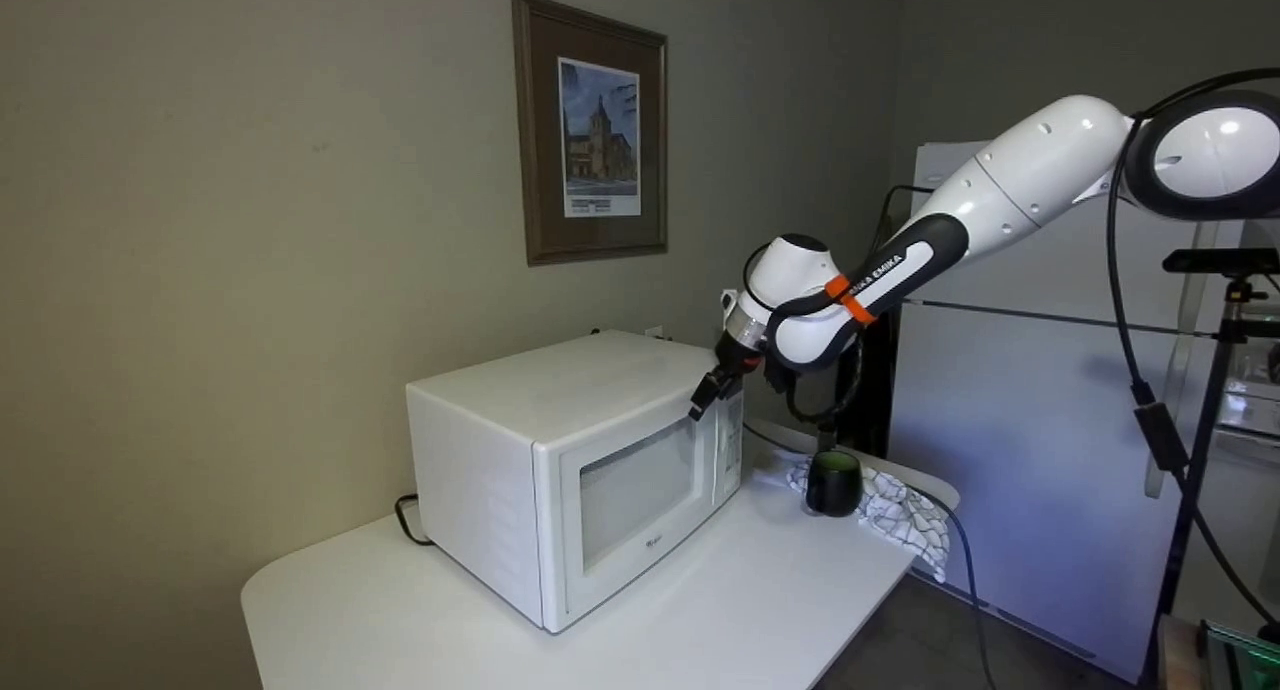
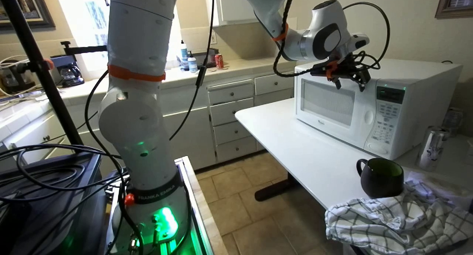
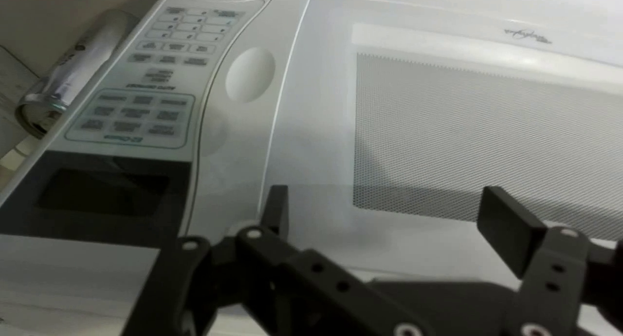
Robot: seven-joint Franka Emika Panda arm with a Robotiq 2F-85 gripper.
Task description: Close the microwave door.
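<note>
The white microwave [image 1: 560, 380] stands on the table, also seen in an exterior view [image 2: 430, 96]. Its door [image 1: 640, 500] looks flush with the front, also in an exterior view [image 2: 327, 101]. In the wrist view the door [image 3: 316, 107], with its mesh window, fills much of the picture; a thin seam separates it from the control panel [image 3: 146, 83]. My gripper [image 1: 697, 410] is at the upper front of the door, near the control-panel side, also in an exterior view [image 2: 350, 87]. In the wrist view the gripper's fingers [image 3: 384, 195] are wide apart with nothing between them. I cannot tell whether they touch the door.
A dark mug [image 2: 382, 179] and a checked cloth [image 2: 369, 221] lie on the white table [image 1: 740, 580] near the control-panel side. A can [image 2: 433, 148] stands beside the microwave. A wall is behind it. A white refrigerator [image 1: 1040, 450] stands beyond the table.
</note>
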